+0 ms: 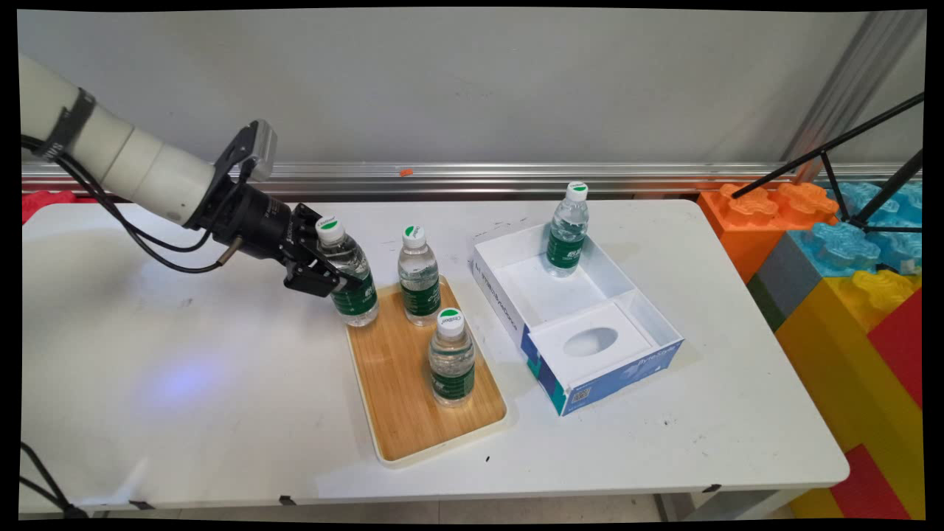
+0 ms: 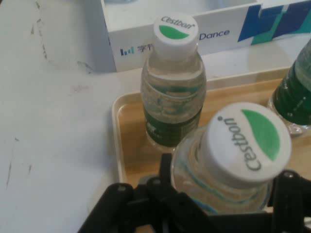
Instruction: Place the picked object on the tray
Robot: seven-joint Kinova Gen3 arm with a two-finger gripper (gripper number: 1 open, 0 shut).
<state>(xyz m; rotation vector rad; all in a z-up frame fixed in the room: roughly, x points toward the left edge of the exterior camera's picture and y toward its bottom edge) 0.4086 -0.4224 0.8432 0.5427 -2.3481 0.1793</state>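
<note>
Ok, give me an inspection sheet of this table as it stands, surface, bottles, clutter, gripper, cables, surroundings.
Surface: white table, scuffed with small dark marks.
Things: wooden tray with three water bottles; gripped bottle tilted at the tray's far left corner, middle bottle and near bottle upright. A fourth bottle stands in the open white box.
Clutter: nothing seen.
Gripper: gripper closed around the tilted bottle's body, below its cap.
Cables: black cables hang from the arm; another cable at the near left edge.
Surroundings: grey wall, metal rail, large coloured blocks and a black tripod on the right.
</note>
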